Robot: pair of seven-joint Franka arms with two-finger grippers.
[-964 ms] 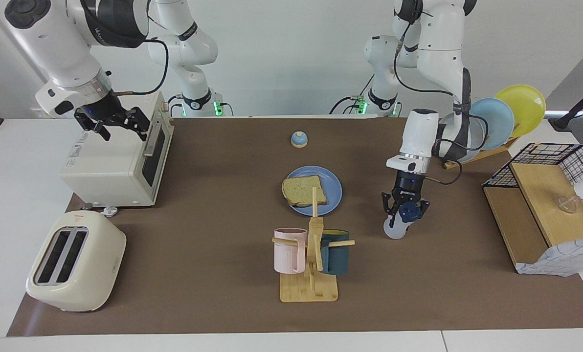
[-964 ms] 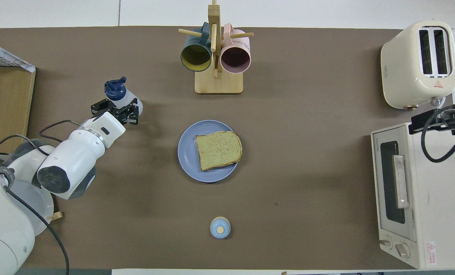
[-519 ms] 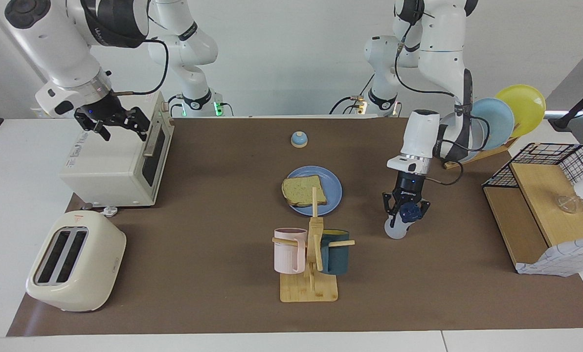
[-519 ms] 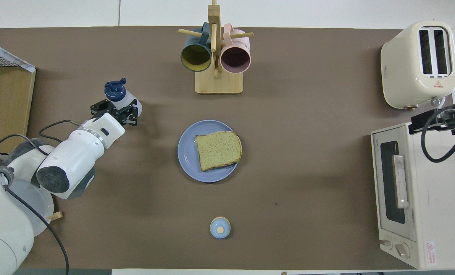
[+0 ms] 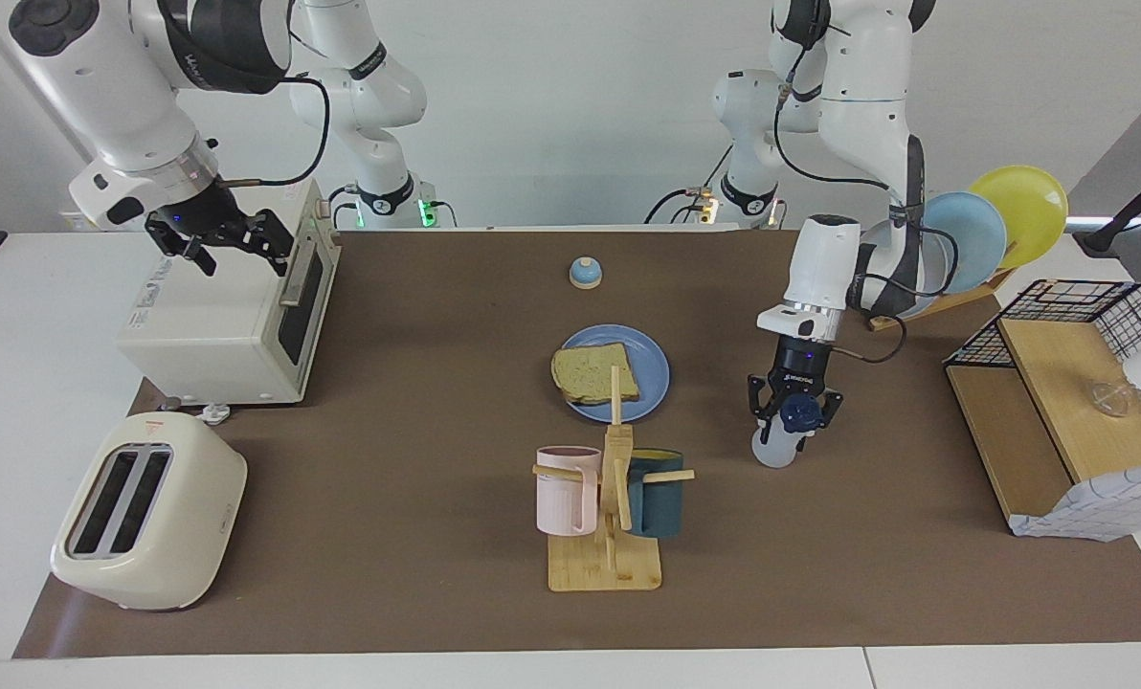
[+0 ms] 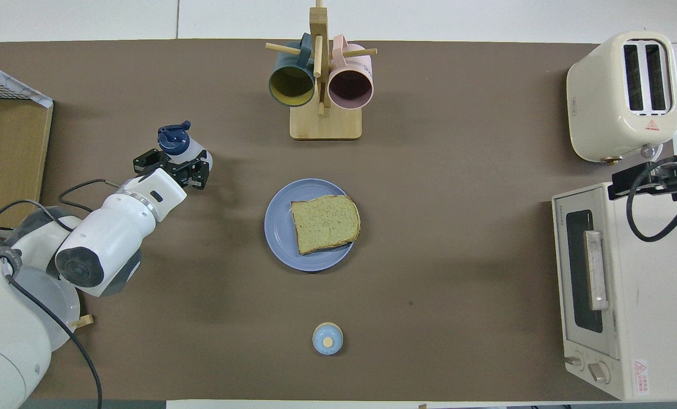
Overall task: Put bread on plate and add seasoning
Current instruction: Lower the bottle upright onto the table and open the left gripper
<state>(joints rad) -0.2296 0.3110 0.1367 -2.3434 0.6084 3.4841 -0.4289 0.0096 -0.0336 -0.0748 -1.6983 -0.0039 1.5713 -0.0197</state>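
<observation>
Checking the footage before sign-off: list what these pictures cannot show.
- Left claw, facing view: its grip on the seasoning bottle is unclear; the links crowd the navy cap.
- Bread, facing view: the mug rack post crosses one corner.
- Right claw, overhead view: cut off by the frame edge over the toaster oven.

The mug rack [image 5: 616,450] hides part of the bread [image 5: 593,373]; the toaster oven [image 6: 622,289] is cut off by the overhead view's edge.
</observation>
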